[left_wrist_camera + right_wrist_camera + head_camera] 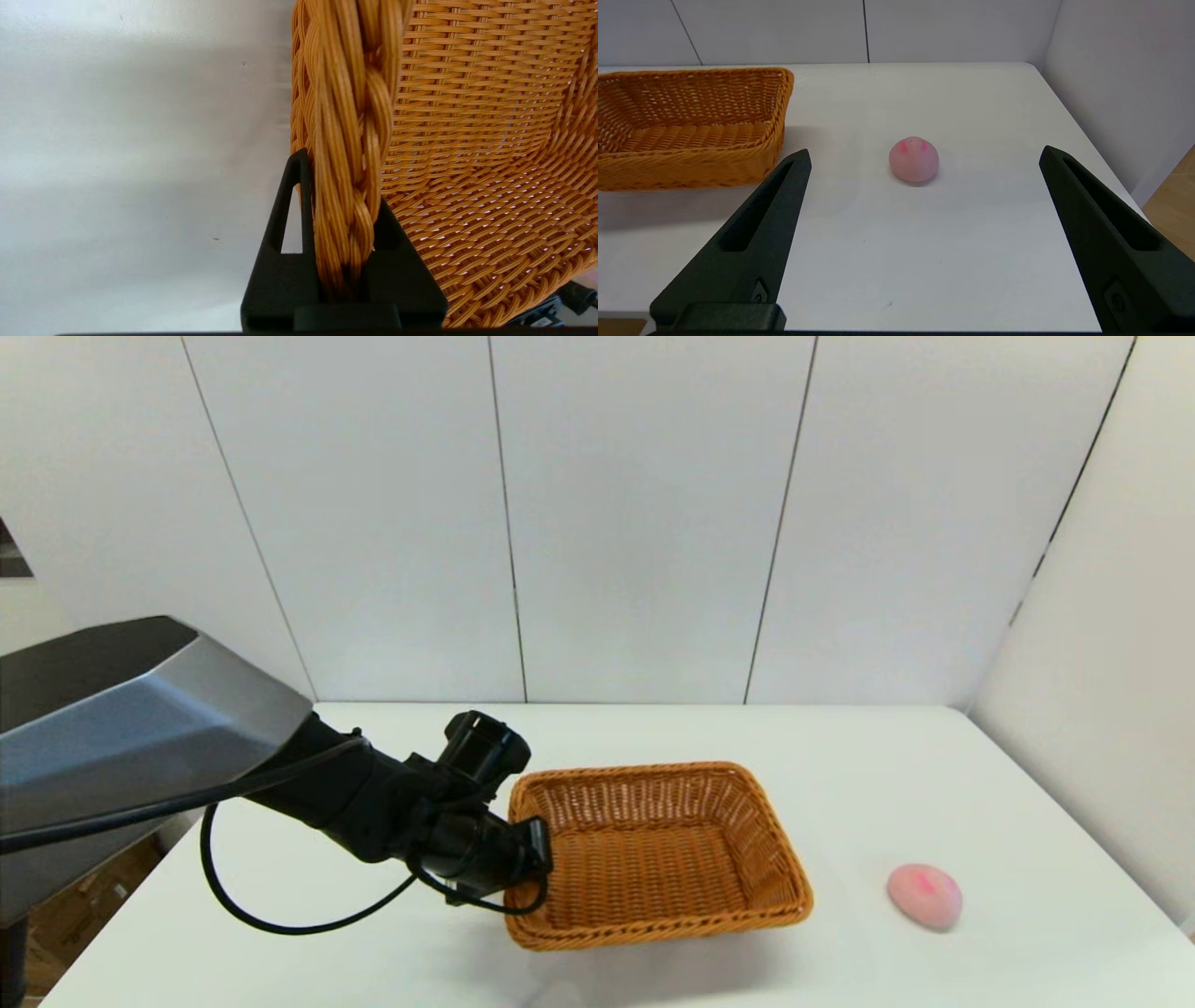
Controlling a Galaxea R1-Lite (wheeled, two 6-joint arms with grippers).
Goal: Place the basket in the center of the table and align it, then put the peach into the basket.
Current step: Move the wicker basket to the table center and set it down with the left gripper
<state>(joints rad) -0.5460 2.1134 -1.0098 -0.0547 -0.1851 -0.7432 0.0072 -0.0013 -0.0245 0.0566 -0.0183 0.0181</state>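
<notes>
Okay, status from my end, left to right:

- Left gripper (534, 847) is clamped on the basket's (653, 854) braided rim on its left short side. My left wrist view shows the braid pinched tight between both fingers (285, 219), one inside the basket and one outside.
- Basket sits on the table (840, 747), roughly midway between the left and right edges and nearer the front edge than the back. It's skewed, long sides not parallel to the table's front edge. Can't tell if the gripped end is lifted.
- Basket is empty inside.
- Peach (923, 895) lies on the table right of the basket, well apart from it, toward the front-right corner, pink blotch up.
- Right gripper (924, 158) only shows clearly on its own wrist view, with a bit of it in the left wrist view's bottom right corner: fingers spread wide, holding nothing, back from the peach, peach centred in the gap.
</notes>
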